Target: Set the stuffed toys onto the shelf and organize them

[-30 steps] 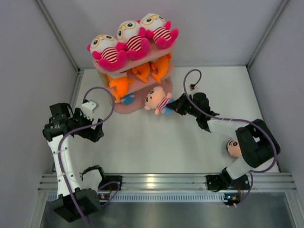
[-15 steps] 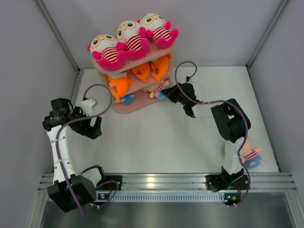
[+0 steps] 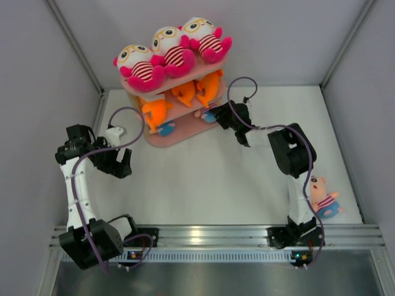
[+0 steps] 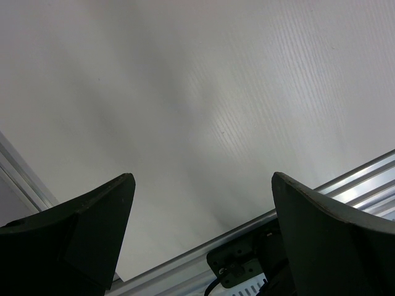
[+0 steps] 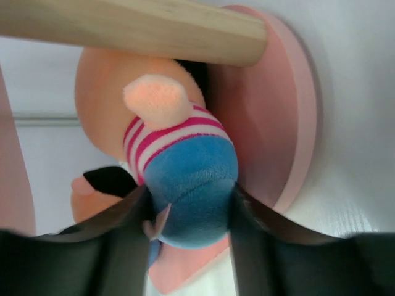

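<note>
Left gripper [image 4: 202, 179]: released, fingers wide apart, nothing between them, well apart from the shelf [image 5: 290, 111].
Right gripper [image 5: 190, 203]: opening to release the doll [image 5: 185, 154], one finger to each side of its blue end.
Doll position: on the shelf's bottom board at the right end, head inward under an upright [image 5: 123, 24], blue end near the rim.
Spare doll [image 3: 322, 196]: on the table [image 3: 203, 185] beside the right arm's base, not yet shelved.
Risk, drag-out: the plush could have clung to the fingers and followed a withdrawal off the board.
Risk, roll-out: seated so near the rim, the doll could have tipped out on release.
Risk, collision: the wrist was close to the upright, so a sideways move could have shoved the shelf and unseated the sharks [image 3: 157, 110].
</note>
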Robot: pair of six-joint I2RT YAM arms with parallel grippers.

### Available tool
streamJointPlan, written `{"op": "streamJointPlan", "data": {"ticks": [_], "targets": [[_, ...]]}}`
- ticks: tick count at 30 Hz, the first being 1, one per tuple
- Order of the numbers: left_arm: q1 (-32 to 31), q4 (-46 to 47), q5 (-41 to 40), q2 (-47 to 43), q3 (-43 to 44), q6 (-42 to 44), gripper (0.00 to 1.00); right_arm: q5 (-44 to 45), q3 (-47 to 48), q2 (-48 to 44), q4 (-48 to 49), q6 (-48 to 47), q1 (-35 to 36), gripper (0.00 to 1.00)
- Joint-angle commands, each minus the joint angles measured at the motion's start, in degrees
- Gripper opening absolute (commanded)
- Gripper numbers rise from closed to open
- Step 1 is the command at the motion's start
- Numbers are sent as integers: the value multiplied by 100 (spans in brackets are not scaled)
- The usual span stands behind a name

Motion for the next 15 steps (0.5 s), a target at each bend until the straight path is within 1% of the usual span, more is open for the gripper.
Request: {"op": "streamJointPlan", "data": {"ticks": [1, 2, 3, 4, 5, 6, 7, 9, 10, 11, 12, 13, 14, 15], "targets": [[-5, -37, 130, 15, 187, 10, 98, 109, 78, -159, -76, -54, -104, 55], [-14, -28, 113, 6, 187, 10, 98, 144, -36, -282, -94, -116, -104, 67], [-14, -28, 104, -2, 178, 10, 98, 258, -151, -397, -198, -203, -104, 73], [-14, -37, 104, -3, 178, 10, 98, 311, -378, -746, -338, -483, -95, 77], [-14, -37, 104, -3, 195, 10, 98, 381, -476, -923, -549, -659, -95, 95], [-14, -28, 95, -11, 213, 10, 98, 521, -555, -1134, -821, -844, -95, 96], [-14, -37, 104, -11, 213, 10, 98, 566, -660, -1562, -1580, -1307, -104, 99], [-14, -28, 95, -46, 257, 19, 98, 828, -714, -2030, -2488, -1810, -113, 99], [-14, -28, 95, -38, 266, 27, 98, 1004, -801, -2494, -3215, -2256, -121, 100], [-14, -28, 112, -64, 266, 45, 98, 1232, -872, -2751, -3771, -2444, -121, 99], [-40, -28, 130, -81, 240, 54, 98, 1843, -925, -2997, -4151, -2567, -121, 99], [-58, -28, 165, -73, 231, 89, 98, 2198, -1038, -3495, -4485, -2716, -121, 99], [-66, -28, 217, -90, 239, 89, 98, 2558, -1074, -3735, -5332, -2727, -156, 99], [-84, -28, 253, -99, 239, 89, 98, 3336, -1101, -3964, -5732, -2553, -174, 99]]}}
